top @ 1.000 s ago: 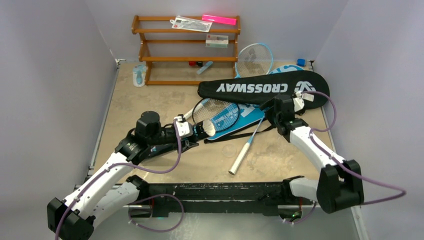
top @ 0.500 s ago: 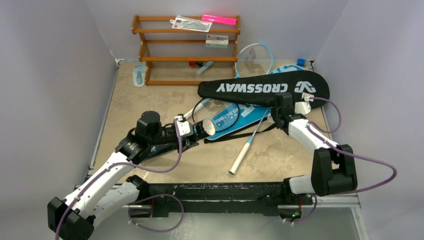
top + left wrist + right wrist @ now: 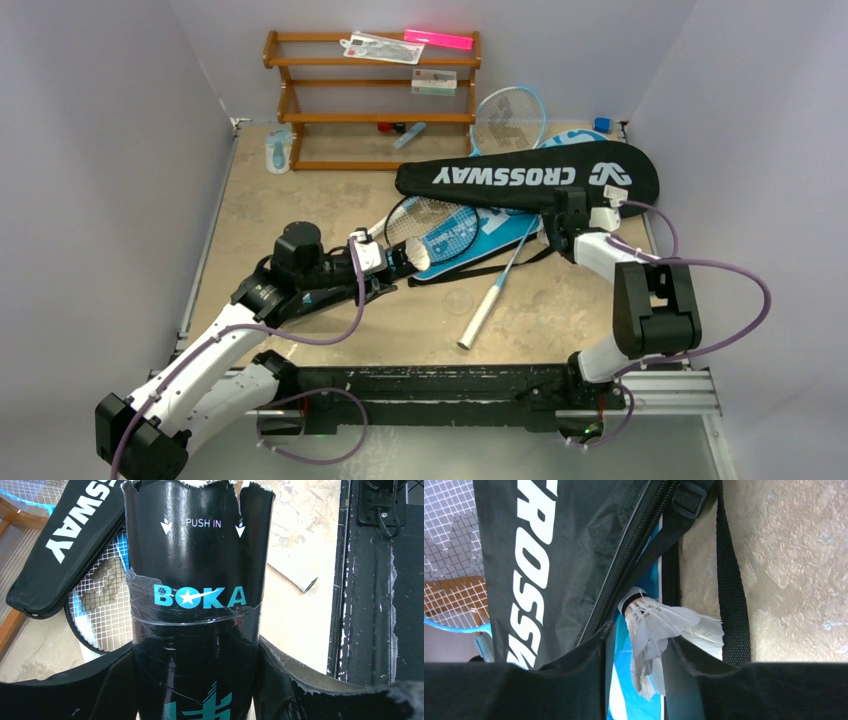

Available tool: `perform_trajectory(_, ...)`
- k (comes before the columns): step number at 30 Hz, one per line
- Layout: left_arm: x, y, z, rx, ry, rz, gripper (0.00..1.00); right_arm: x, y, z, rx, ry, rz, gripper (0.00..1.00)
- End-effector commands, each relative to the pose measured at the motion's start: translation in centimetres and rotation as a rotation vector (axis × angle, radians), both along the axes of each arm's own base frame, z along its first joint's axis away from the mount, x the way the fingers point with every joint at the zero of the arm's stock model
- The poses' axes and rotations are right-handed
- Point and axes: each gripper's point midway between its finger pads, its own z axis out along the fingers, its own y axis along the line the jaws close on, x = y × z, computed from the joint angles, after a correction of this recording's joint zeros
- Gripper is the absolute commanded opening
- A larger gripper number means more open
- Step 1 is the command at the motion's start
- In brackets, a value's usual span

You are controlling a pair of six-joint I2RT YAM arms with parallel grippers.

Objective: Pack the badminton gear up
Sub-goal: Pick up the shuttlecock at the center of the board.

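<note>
The top external camera sits high behind the arm bases, looking down and forward over the whole desk to the wooden rack at the far wall. The left wrist camera looks along the left end effector, very near the black tube. The right wrist camera hangs close above the CROSSWAY cover, right end effector at its lower edge. All three views share that cover.
</note>
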Motion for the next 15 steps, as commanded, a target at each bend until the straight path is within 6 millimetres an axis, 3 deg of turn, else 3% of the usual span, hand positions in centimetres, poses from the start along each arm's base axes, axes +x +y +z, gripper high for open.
perform_trajectory(1, 0.6, -0.2, 2.3, -0.031, -0.054, 0.004, 0.48, 1.7, -0.1, 1.6, 0.015, -0.070, -0.013, 0.31)
perform_trajectory(3, 0.6, -0.1, 2.3, -0.031, -0.056, 0.004, 0.48, 1.5, -0.3, 2.1, 0.009, -0.073, -0.016, 0.20)
perform_trajectory(8, 0.6, -0.2, 2.2, -0.030, -0.051, 0.005, 0.48, 0.6, -0.6, 4.1, -0.029, -0.072, 0.004, 0.06)
perform_trajectory(12, 0.6, -0.2, 2.2, -0.030, -0.047, 0.002, 0.48, -0.5, -0.4, 6.9, -0.077, -0.067, 0.073, 0.02)
perform_trajectory(15, 0.5, -0.2, 2.3, -0.033, -0.048, -0.002, 0.48, -1.1, 1.5, 10.1, -0.122, -0.122, 0.275, 0.01)
